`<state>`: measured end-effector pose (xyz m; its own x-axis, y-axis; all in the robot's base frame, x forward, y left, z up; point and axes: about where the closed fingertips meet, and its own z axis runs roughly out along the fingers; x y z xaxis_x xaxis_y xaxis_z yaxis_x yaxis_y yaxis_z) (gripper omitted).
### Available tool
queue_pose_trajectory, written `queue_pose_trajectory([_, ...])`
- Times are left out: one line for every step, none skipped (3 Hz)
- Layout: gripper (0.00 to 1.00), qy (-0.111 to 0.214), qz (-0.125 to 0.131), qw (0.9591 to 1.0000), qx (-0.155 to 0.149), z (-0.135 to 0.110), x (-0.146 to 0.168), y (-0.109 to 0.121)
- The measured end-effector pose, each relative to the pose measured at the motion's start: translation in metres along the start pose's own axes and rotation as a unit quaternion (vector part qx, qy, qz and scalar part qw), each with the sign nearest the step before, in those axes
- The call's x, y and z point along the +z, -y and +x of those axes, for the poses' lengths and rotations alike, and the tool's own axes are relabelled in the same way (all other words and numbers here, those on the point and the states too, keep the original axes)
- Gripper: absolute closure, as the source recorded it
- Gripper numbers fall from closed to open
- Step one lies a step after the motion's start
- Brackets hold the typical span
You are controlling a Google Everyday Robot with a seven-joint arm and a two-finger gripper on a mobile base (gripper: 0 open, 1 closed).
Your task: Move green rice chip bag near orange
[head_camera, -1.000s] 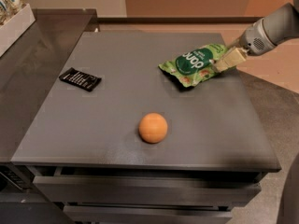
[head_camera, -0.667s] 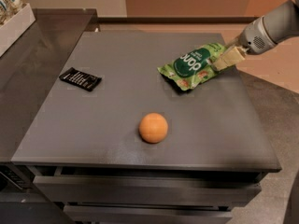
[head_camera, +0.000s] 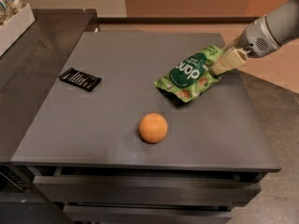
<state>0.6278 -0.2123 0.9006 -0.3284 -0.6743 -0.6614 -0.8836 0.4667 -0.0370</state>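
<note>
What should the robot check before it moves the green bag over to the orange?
1. Gripper holding the bag: ok, it pinches the bag's edge.
2. Orange in view: ok, near the table's front, apart from the bag.
3. Way from bag to orange: ok, nothing lies between them.
4. Black packet out of the way: ok, it lies at the table's other end.
5. Grip firm enough for the move: cannot tell.
</note>
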Motion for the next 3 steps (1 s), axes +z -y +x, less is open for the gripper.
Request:
queue_pose_trajectory([1.0, 0.0, -0.02, 0.9998, -0.008, -0.003, 0.0, -0.033])
queue_pose_trajectory([1.0, -0.002, -0.036, 0.9993, -0.013, -0.004, 0.004, -0.06])
queue_pose_trajectory([0.84, -0.002, -0.046, 0.9988, -0.013, -0.002, 0.007, -0.077])
